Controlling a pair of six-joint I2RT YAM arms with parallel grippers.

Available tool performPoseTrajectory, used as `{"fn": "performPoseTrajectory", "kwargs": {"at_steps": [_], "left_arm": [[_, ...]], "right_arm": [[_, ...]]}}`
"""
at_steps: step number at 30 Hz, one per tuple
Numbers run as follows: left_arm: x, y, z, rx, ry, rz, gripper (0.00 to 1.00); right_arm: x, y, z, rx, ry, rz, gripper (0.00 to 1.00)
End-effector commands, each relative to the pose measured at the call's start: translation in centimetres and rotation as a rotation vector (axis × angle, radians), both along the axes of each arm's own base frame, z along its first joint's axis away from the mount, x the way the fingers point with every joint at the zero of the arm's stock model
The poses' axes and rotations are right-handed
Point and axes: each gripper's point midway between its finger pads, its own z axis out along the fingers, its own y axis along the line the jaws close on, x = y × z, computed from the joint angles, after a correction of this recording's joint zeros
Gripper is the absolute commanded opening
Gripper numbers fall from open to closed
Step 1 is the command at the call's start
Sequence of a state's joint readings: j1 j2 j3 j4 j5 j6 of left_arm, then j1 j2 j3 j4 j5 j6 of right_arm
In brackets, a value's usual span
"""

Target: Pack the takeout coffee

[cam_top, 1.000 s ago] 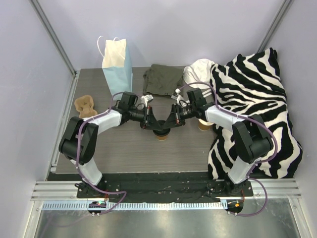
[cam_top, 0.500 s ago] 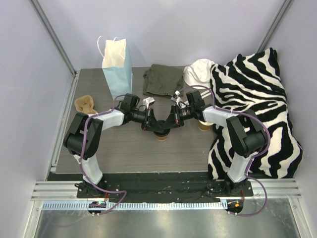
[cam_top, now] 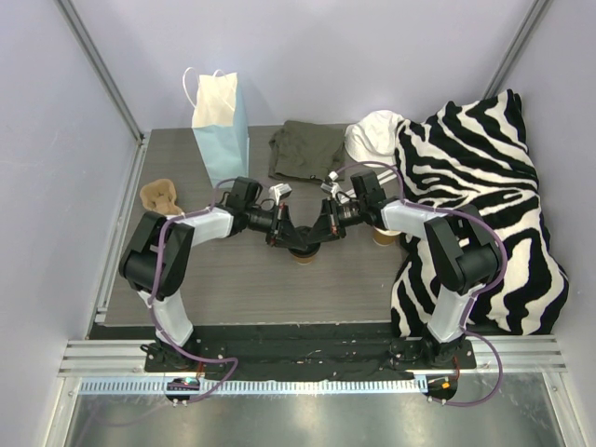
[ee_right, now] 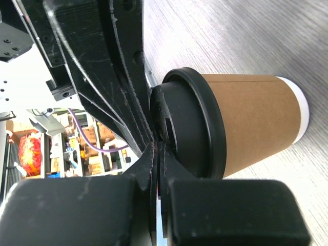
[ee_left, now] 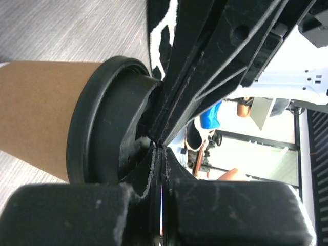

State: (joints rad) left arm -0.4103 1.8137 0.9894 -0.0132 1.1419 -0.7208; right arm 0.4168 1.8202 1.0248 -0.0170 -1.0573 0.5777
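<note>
The takeout coffee (cam_top: 304, 254), a small tan kraft-paper cup with a round black plastic lid, is stood upright to the right of the tall light-blue paper bag (cam_top: 226, 130) and nearer the arm bases. The left gripper (ee_left: 155, 148) and right gripper (ee_right: 156, 147) are each held with fingers pressed together, tips seemingly touching its lid.

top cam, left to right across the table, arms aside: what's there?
carrier → blue bag → dark cloth → white cloth → zebra blanket. The lidded cup is left out: it sits in line with the dark cloth.
</note>
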Motion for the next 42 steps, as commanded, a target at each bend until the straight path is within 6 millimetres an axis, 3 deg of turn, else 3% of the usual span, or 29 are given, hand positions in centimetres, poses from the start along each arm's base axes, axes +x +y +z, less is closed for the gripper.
{"fn": "performPoseTrajectory", "kwargs": {"at_steps": [1,3,7,12,15,18,19,22,25,28,32,34,37,42], "left_arm": [[0.0,0.0,0.7,0.007,-0.093,0.068,0.0],[-0.3,-0.8,4.1,-0.059,-0.151,0.062,0.0],[-0.9,-1.7,7.1,-0.108,-0.198,0.044,0.0],[-0.9,-2.5,7.7,-0.117,-0.198,0.042,0.0],[-0.4,-2.6,5.7,-0.08,-0.171,0.056,0.0],[-0.6,-2.2,1.8,-0.005,-0.097,0.064,0.0],[-0.4,-1.5,-1.0,0.06,-0.05,0.081,0.0],[0.4,0.4,-5.8,0.162,0.095,0.141,0.0],[0.9,1.3,-7.1,0.191,0.142,0.168,0.0],[1.0,1.1,-6.6,0.185,0.118,0.161,0.0],[1.0,1.0,-4.5,0.146,0.047,0.143,0.0],[1.1,0.8,-1.8,0.092,-0.034,0.142,0.0],[0.9,0.1,2.2,0.004,-0.117,0.127,0.0],[0.9,-0.1,5.4,-0.052,-0.166,0.111,0.0]], "right_arm": [[0.4,-1.7,-5.6,-0.194,0.012,-0.072,0.01],[0.3,-1.7,-5.7,-0.194,0.02,-0.069,0.01],[0.2,-1.7,-5.9,-0.194,0.026,-0.069,0.01],[0.5,-1.6,-5.9,-0.19,0.035,-0.072,0.01],[0.7,-1.4,-6.0,-0.19,0.042,-0.074,0.01],[1.0,-1.4,-6.1,-0.192,0.04,-0.08,0.01],[1.1,-1.4,-6.1,-0.194,0.041,-0.08,0.01],[1.2,-1.5,-6.6,-0.208,0.055,-0.085,0.01],[1.1,-1.6,-6.9,-0.222,0.053,-0.085,0.01],[1.0,-1.7,-6.9,-0.226,0.051,-0.086,0.01],[1.1,-1.5,-6.3,-0.21,0.046,-0.081,0.01],[1.4,-1.3,-5.6,-0.199,0.031,-0.08,0.01],[1.8,-0.6,-3.6,-0.155,0.008,-0.067,0.01],[1.7,1.1,1.3,-0.04,-0.017,-0.037,0.01]]}}
